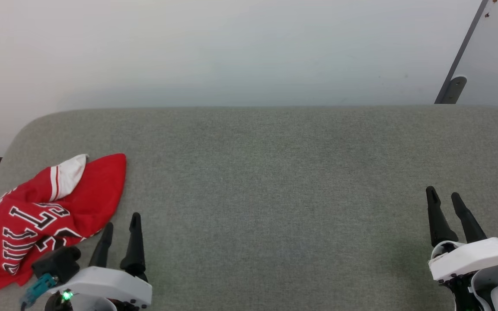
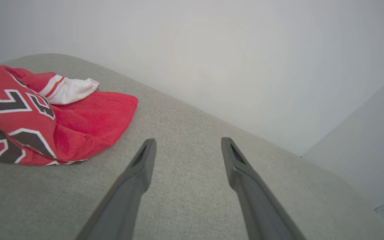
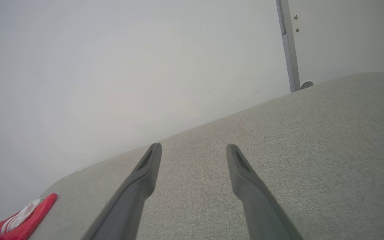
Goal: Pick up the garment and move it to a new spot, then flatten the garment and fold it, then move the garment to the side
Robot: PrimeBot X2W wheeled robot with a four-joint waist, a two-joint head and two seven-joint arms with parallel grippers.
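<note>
We have the jersey (image 1: 46, 211) lying crumpled at the near left corner of the grey upholstered pad (image 1: 275, 181), red body bunched, one white sleeve (image 2: 73, 89) folded across the top. The rest of the pad is bare cloth out to its far edge.

Our left gripper (image 1: 122, 219) hovers over the pad's near edge just beside the jersey's hem, jaws spread and holding nothing. Our right gripper (image 1: 442, 192) sits at the pad's near right corner, well apart from the jersey, also spread and unladen.

As we judge it, the pickup has not begun. To do it well, we should swing the left gripper toward the pad's left corner and close on a raised fold of the red body, not on flat cloth, where the long fingers might slide along the pad. We should lift until the hem clears the pad, then carry the jersey to the pad's middle, where both arms can reach to spread it.

The head view gives the whole heap and the black, white-outlined lettering (image 1: 28, 216). The left wrist view shows the sleeve's striped cuff and how thickly the hem lies on the pad. The right wrist view catches just a red sliver at the pad's far left, plus a grey post (image 3: 287, 46) beyond the pad's back edge
</note>
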